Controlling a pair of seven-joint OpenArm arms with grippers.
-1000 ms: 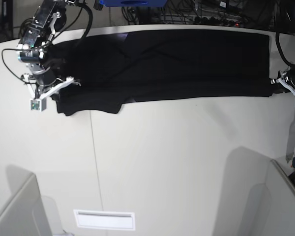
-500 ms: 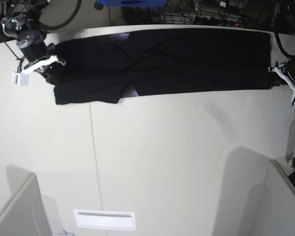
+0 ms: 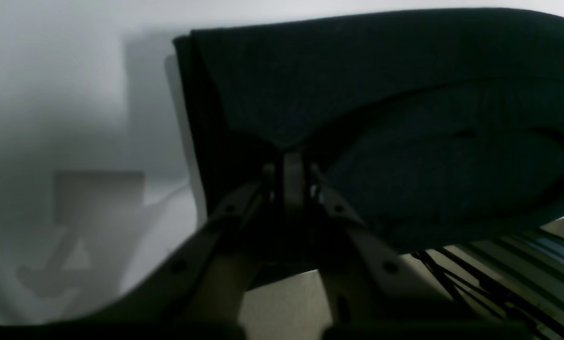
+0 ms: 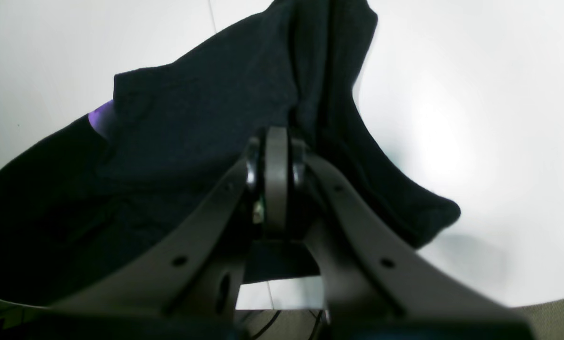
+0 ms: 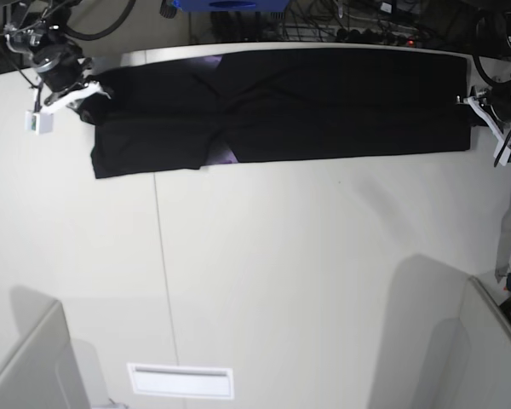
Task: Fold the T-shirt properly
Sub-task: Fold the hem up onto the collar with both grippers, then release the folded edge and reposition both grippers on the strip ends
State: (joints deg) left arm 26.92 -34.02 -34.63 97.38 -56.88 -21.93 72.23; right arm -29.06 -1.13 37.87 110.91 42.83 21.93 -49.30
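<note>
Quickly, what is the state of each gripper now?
Left gripper: shut on the T-shirt.
Right gripper: shut on the T-shirt.

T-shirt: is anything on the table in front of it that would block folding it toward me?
Nothing visible. The T-shirt lies stretched along the far edge, both ends pinched by the left gripper and right gripper. The table in front of it looks bare.
</note>
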